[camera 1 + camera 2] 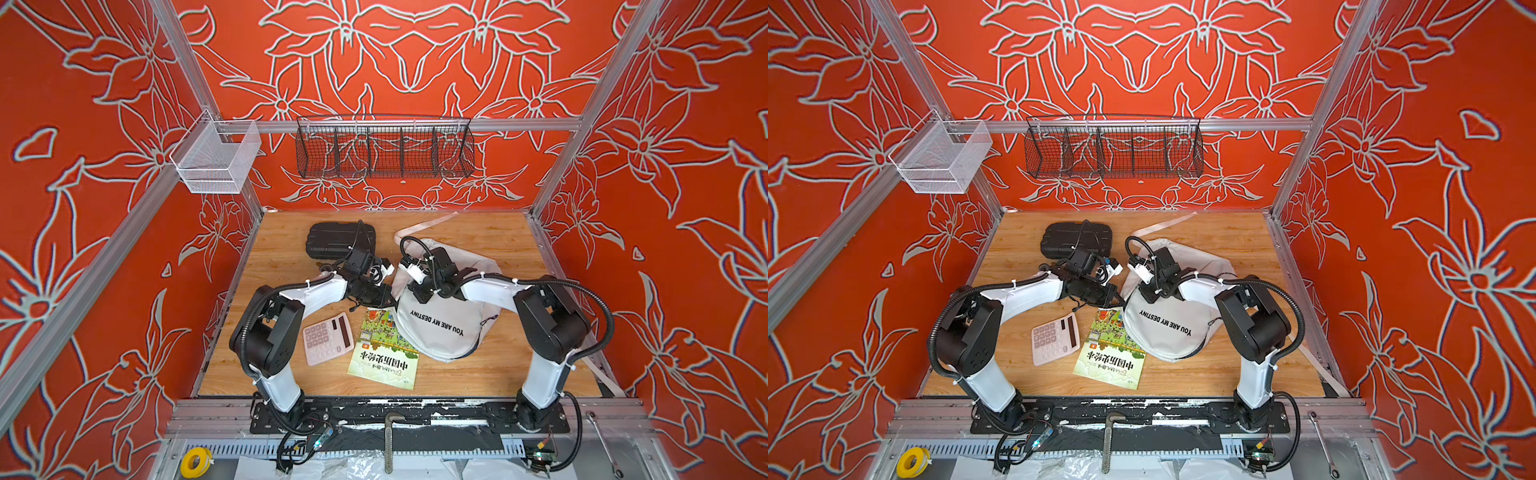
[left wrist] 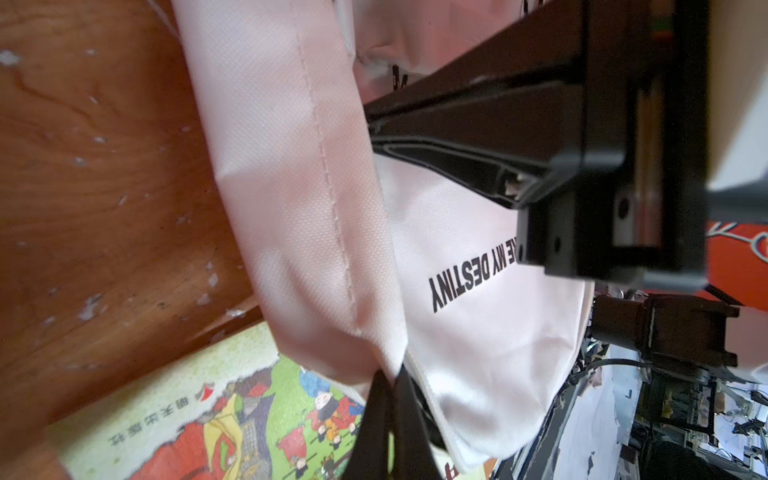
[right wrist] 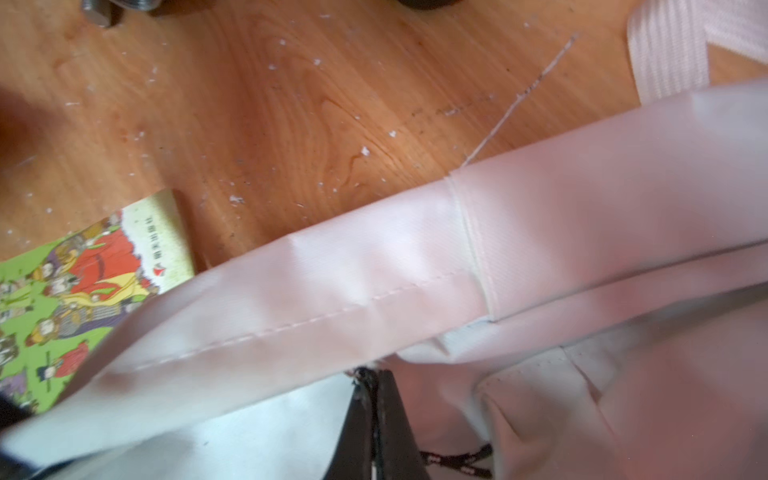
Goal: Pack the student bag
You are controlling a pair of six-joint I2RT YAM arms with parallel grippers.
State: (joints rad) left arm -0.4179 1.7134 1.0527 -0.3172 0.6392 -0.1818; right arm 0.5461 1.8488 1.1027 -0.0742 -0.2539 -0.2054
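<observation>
White student bag point(image 1: 449, 332) lies print-up on the wooden table point(image 1: 478, 374), toward three o'clock from centre. The left gripper point(image 2: 390, 376) pinches the bag's fabric edge at nine o'clock, and the right gripper point(image 3: 371, 380) is clamped tight on its rim near ten. A book point(image 1: 384, 353) lies just beside, at eight o'clock.

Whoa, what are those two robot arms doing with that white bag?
They are getting the white backpack ready for packing. The left arm has its jaws shut on the backpack's edge next to the book. The right arm has its jaws shut on the cloth close to the printed words. Nothing looks packed yet: the book, the calculator and the black case are all out on the wooden table.
</observation>
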